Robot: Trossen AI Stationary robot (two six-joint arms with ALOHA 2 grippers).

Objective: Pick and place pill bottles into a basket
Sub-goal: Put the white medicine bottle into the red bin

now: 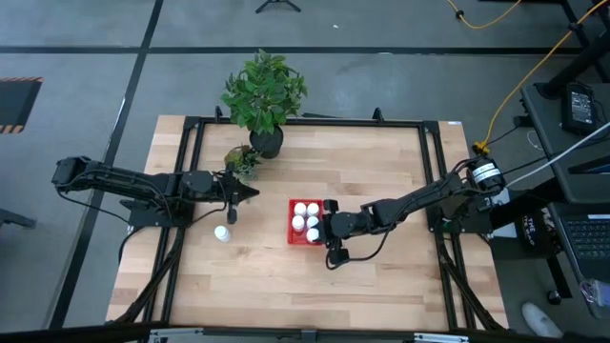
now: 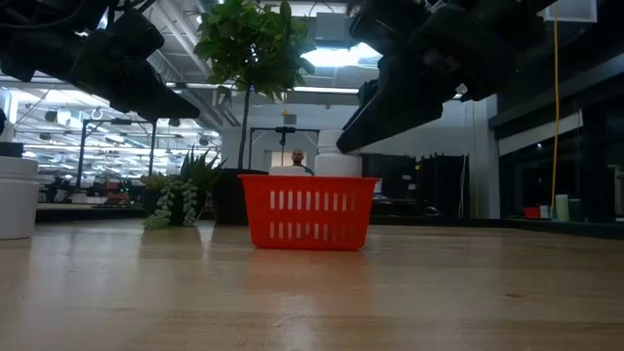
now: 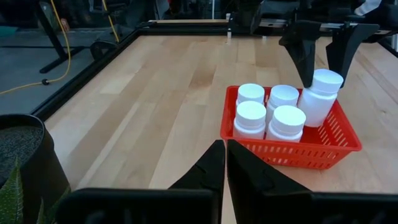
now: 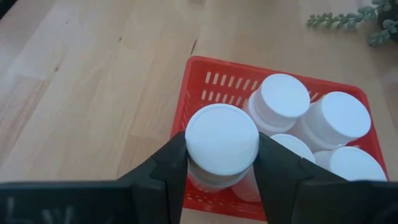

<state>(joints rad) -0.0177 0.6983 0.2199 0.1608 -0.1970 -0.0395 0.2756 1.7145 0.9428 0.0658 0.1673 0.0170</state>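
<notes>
The red mesh basket (image 1: 292, 221) stands near the table's middle with several white pill bottles (image 3: 268, 112) upright in it. My right gripper (image 1: 316, 233) is over the basket's near right corner, shut on one more bottle (image 4: 222, 146). It also shows in the left wrist view (image 3: 320, 96). Another bottle (image 1: 222, 232) stands on its base on the table left of the basket; the low view (image 2: 15, 195) shows it too. My left gripper (image 1: 250, 193) hangs shut and empty above the table, left of the basket and beyond that bottle. My right gripper pinches the bottle between its two fingers (image 3: 306, 56), at the sides just under the cap (image 4: 205, 177). The fingers come from the right, slanting down. The bottle is slightly tilted and stands higher than the others. Its lower part (image 3: 313, 112) is inside the basket.
A large potted plant (image 1: 265, 95) stands at the table's far edge, and a small trailing succulent (image 1: 243, 158) stands in front of it, just beyond my left gripper. A dark pot (image 3: 22, 162) is close beside my left wrist. A black frame (image 1: 191, 124) borders the table.
</notes>
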